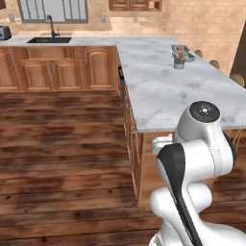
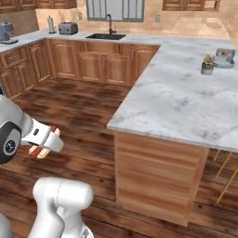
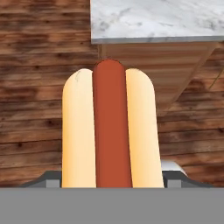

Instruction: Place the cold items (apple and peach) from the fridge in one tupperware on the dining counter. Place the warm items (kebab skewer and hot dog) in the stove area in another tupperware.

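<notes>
My gripper (image 2: 42, 142) is shut on the hot dog (image 3: 109, 131), a red sausage in a pale bun that stands lengthwise in the middle of the hand view. From the right base view the hot dog (image 2: 41, 149) hangs low over the wooden floor, left of the dining counter (image 2: 186, 104). The marbled dining counter (image 1: 168, 91) stretches ahead of the arm. A pale teal tupperware (image 1: 185, 52) lies at its far end, and something small and red sits in this tupperware (image 2: 226, 59). The counter's near corner (image 3: 153, 22) shows beyond the bun.
A small potted plant (image 1: 179, 60) stands beside the tupperware. Stools (image 1: 236, 79) line the counter's far side. Wall cabinets with a sink (image 2: 106, 36) and a toaster (image 2: 68, 28) run along the back. Open wooden floor (image 1: 62, 144) lies to the left.
</notes>
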